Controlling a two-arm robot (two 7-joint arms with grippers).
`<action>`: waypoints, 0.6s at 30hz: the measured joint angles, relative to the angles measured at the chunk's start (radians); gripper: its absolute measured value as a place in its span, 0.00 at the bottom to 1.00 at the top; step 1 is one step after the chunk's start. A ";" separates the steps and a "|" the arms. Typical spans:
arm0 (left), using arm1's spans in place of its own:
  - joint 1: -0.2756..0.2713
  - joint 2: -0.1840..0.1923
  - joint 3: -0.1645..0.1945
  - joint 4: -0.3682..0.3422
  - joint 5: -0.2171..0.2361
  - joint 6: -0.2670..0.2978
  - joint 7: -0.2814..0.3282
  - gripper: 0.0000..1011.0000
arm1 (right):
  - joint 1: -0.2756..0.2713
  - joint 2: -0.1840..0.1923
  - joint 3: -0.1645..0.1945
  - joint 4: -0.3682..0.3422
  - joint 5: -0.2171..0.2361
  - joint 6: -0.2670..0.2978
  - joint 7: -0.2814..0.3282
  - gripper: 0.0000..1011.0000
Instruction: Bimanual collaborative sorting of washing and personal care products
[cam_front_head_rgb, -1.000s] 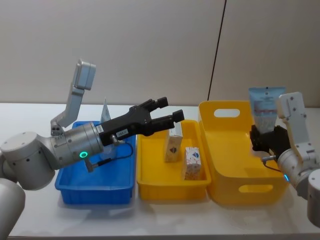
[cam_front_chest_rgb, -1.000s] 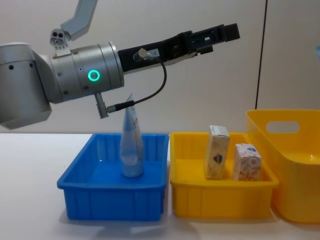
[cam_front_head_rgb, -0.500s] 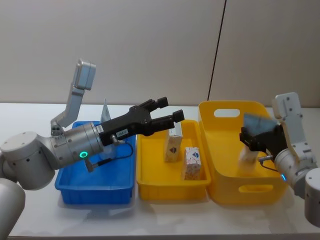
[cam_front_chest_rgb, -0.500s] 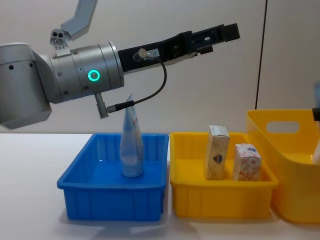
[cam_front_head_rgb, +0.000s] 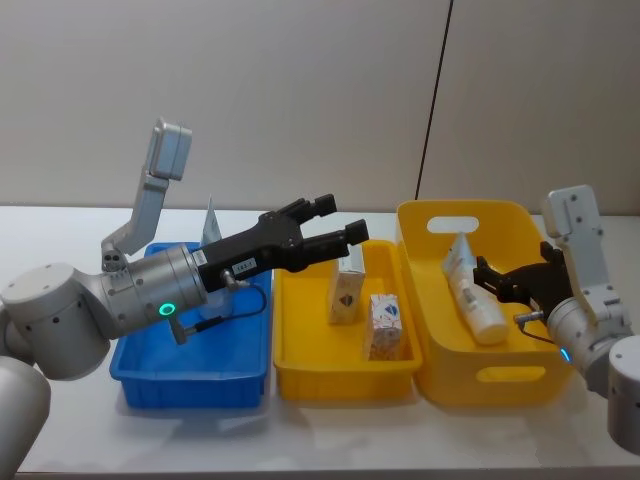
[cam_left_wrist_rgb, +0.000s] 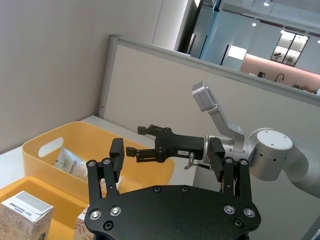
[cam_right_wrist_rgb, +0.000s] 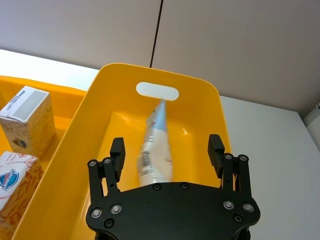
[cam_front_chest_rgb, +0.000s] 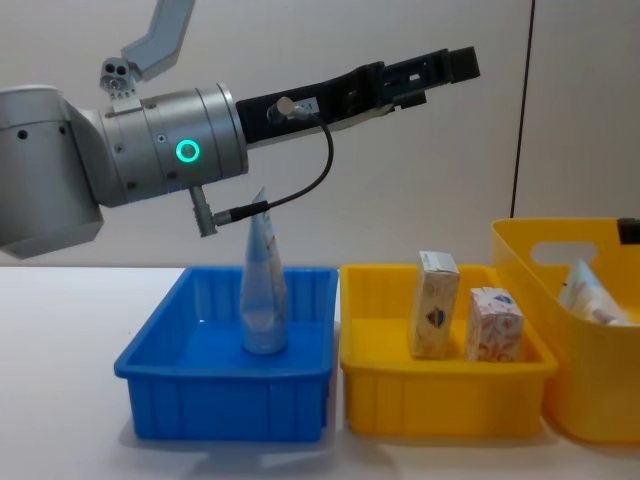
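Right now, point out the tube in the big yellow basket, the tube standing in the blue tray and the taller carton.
basket tube (cam_front_head_rgb: 473, 292), head view, middle of its body.
tray tube (cam_front_chest_rgb: 263, 305), chest view, its lower body.
taller carton (cam_front_chest_rgb: 435, 310), chest view, its front face.

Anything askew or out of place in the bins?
Only the pale squeeze tube in the big yellow handled basket: it lies slanted on its side beneath the open right gripper. The cream cartons stand upright; the left gripper hovers open above them.

left gripper (cam_front_head_rgb: 340, 218), right gripper (cam_front_head_rgb: 484, 278), jaws apart
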 joint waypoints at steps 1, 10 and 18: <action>0.000 0.000 0.000 0.000 0.000 0.000 0.000 0.99 | 0.000 0.000 0.000 0.000 0.000 0.000 0.000 0.99; 0.000 0.000 0.000 0.000 0.000 0.000 0.000 0.99 | -0.007 -0.001 0.007 -0.016 0.015 -0.017 0.028 0.99; 0.000 0.000 0.000 0.000 0.000 0.000 0.000 0.99 | -0.025 0.000 0.023 -0.059 0.060 -0.034 0.089 0.99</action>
